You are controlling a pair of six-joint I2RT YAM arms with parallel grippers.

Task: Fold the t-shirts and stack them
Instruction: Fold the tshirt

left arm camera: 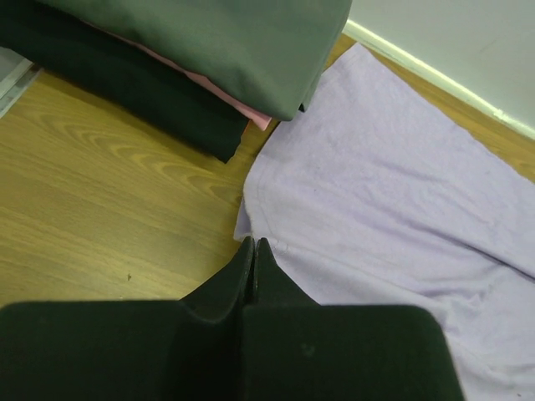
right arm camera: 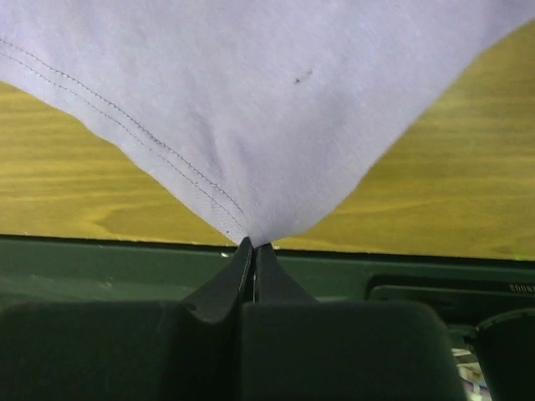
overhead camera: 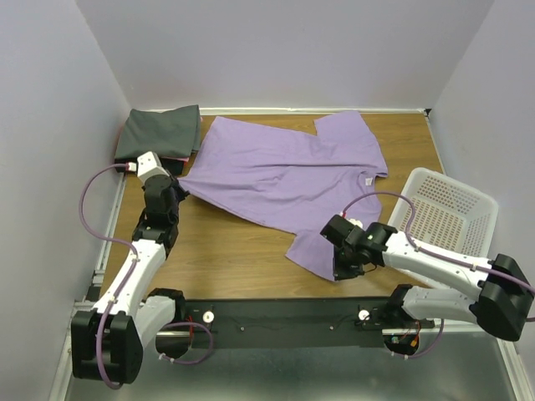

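A lavender t-shirt [overhead camera: 284, 175] lies spread across the wooden table. My left gripper [overhead camera: 174, 190] is at its left corner, and in the left wrist view its tips [left arm camera: 253, 242] are shut on the edge of the lavender cloth [left arm camera: 376, 184]. My right gripper [overhead camera: 340, 269] is shut on the shirt's near corner; in the right wrist view the cloth [right arm camera: 251, 100] is drawn to a point between the tips [right arm camera: 253, 244]. A folded dark grey t-shirt [overhead camera: 159, 132] tops a stack at the back left. Under it [left arm camera: 217, 42] a pink one [left arm camera: 242, 102] just shows.
A white mesh basket [overhead camera: 447, 209] stands at the right, beside my right arm. A black folded cloth [left arm camera: 125, 92] lies at the bottom of the back-left stack. White walls close in the table on three sides. A dark rail [overhead camera: 284, 322] runs along the near edge.
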